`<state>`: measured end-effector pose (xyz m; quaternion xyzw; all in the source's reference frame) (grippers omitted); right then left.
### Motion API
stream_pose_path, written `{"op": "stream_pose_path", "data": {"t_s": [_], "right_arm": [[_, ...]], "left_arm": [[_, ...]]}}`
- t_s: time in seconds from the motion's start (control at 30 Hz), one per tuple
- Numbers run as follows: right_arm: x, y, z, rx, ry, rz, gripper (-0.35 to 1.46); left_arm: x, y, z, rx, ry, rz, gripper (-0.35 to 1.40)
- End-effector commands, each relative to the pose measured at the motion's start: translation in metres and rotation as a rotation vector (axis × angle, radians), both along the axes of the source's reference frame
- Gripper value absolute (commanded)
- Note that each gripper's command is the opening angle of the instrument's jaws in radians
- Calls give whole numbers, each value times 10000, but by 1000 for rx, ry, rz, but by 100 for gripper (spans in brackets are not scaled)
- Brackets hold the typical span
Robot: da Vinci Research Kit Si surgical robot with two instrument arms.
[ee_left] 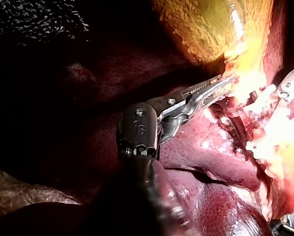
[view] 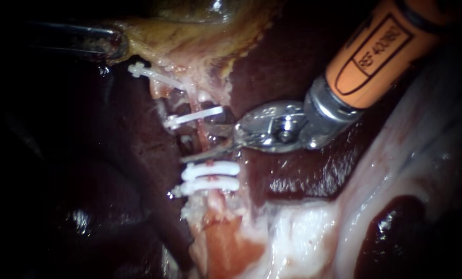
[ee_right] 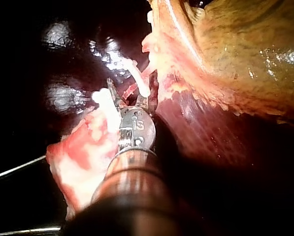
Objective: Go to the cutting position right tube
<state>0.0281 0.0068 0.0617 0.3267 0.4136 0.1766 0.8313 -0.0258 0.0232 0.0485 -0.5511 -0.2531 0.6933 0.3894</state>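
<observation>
The pincer of my right instrument (view: 200,143), two slim steel blades on an orange-sleeved shaft entering from two o'clock, stands narrowly parted and grips nothing. The thin pink tube (view: 196,105) runs from twelve to six o'clock through the middle of the endoscope view and crosses the gap between the blades. It passes there between a single white plastic clip (view: 194,117) at the blades' twelve o'clock and a pair of white plastic clips (view: 210,172) at their six o'clock. I judge this stretch to be the cutting site, since a cut here would leave clips on both stumps. Whether the blades touch the tube I cannot tell.

The pincer of my left instrument (view: 114,46), at ten o'clock, is closed on the edge of the yellow-green gallbladder (view: 189,36). It seems to pull that edge outward so that the tube lies taut and lifted off the dark red liver (view: 292,175).

Positioning looks nearly complete. The next move probably calls for seating the tube deeper and squarely between the blades, away from either clip.
</observation>
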Motion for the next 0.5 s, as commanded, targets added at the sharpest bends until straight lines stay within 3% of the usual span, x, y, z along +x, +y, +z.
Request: {"op": "stream_pose_path", "data": {"t_s": [0.03, 0.33, 0.5], "right_arm": [[3, 0, 2, 6, 9, 3, 140], [19, 0, 4, 59, 97, 12, 142], [20, -2, -11, 128, 196, 16, 142]], "left_arm": [[0, 0, 0, 1, 0, 0, -35], [-2, 0, 0, 1, -3, 4, -35], [-2, 0, 0, 1, -3, 4, -35]]}}
